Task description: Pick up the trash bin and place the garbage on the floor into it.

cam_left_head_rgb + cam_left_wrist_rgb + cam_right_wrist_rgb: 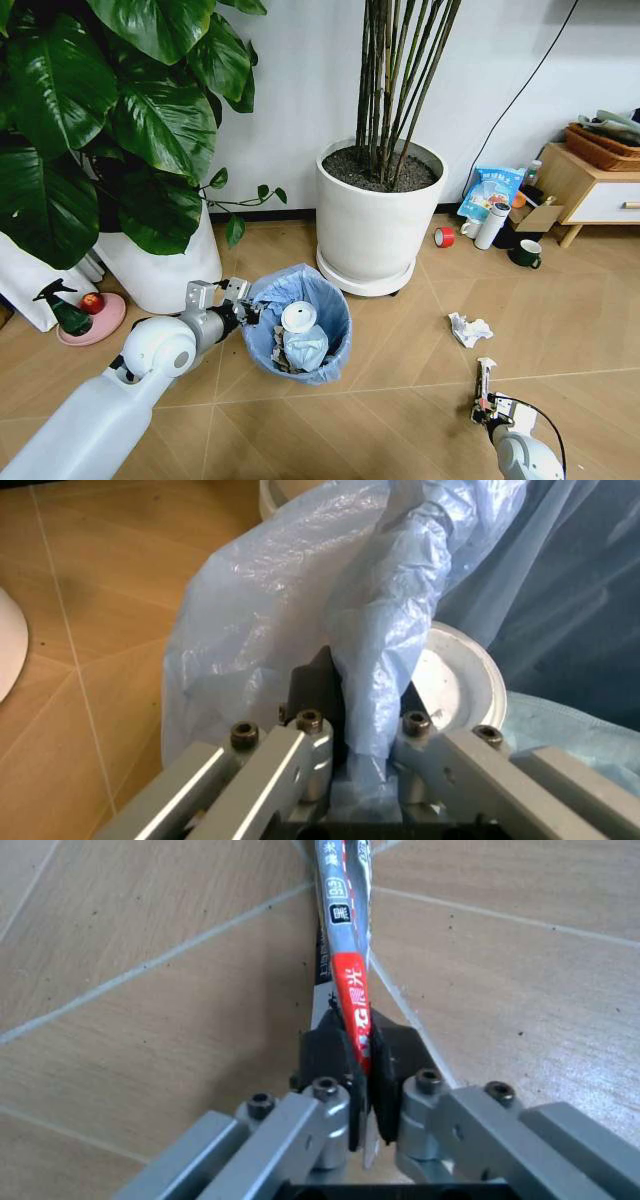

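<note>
The trash bin [322, 291], lined with a crinkly light-blue bag [270, 607], hangs tilted just above the floor [370, 420]. My left gripper [246, 310] is shut on its left rim, the black pads [318, 686] pinching rim and bag together. Inside lie a white round lid [298, 317], the same lid [462, 681] seen up close by the left wrist, and other litter. My right gripper [487, 398], low at the right, is shut on a flat red-and-white wrapper [350, 952] that sticks out past its fingertips. A crumpled white paper [468, 329] lies on the boards beyond it.
A large white plant pot [375, 225] stands right behind the bin, another pot [165, 270] to its left. A green spray bottle [62, 308] sits at the far left. A red tape roll [444, 237], a white canister [491, 226], a mug [527, 254] and a cabinet [590, 190] line the back right.
</note>
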